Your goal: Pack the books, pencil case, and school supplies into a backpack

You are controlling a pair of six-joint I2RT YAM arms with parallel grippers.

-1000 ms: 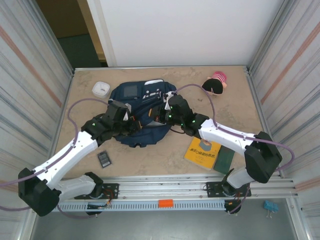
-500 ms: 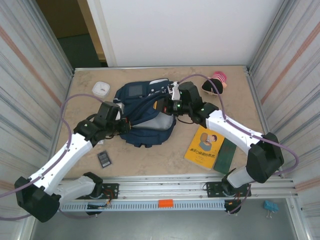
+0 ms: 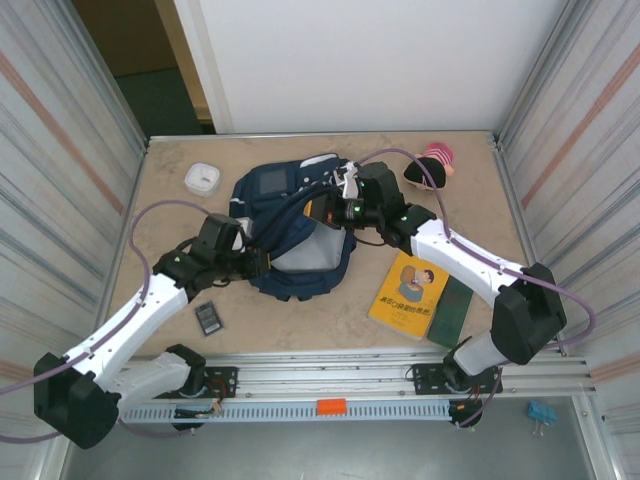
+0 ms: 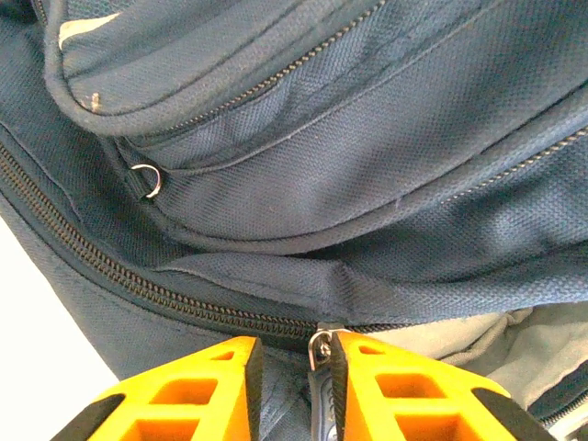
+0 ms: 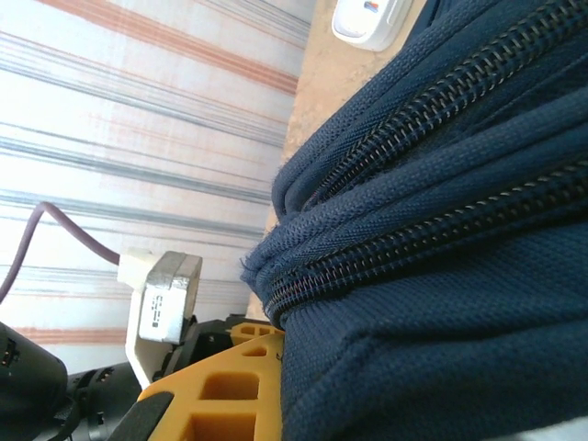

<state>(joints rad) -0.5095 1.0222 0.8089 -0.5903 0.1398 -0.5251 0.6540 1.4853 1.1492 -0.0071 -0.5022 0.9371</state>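
Handling: large navy blue fabric backpack (image 3: 300, 283) lies mid beige table (image 3: 480, 210), between arms. Soft, limp; likely bunches. Your right gripper (image 3: 322, 212) clamped on rim fabric. Your left gripper (image 4: 296, 354) narrowly apart, small metal zipper pull (image 4: 318, 347) in gap. Take pull or seams, not loose cloth.

Table (image 3: 480, 190): backpack (image 3: 268, 183), yellow book (image 3: 408, 292), green book (image 3: 452, 312), plush (image 3: 432, 166).

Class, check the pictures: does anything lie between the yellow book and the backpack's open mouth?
Nothing visible does: bare table separates the yellow book from the mouth of the backpack. The right arm passes just beyond that path.
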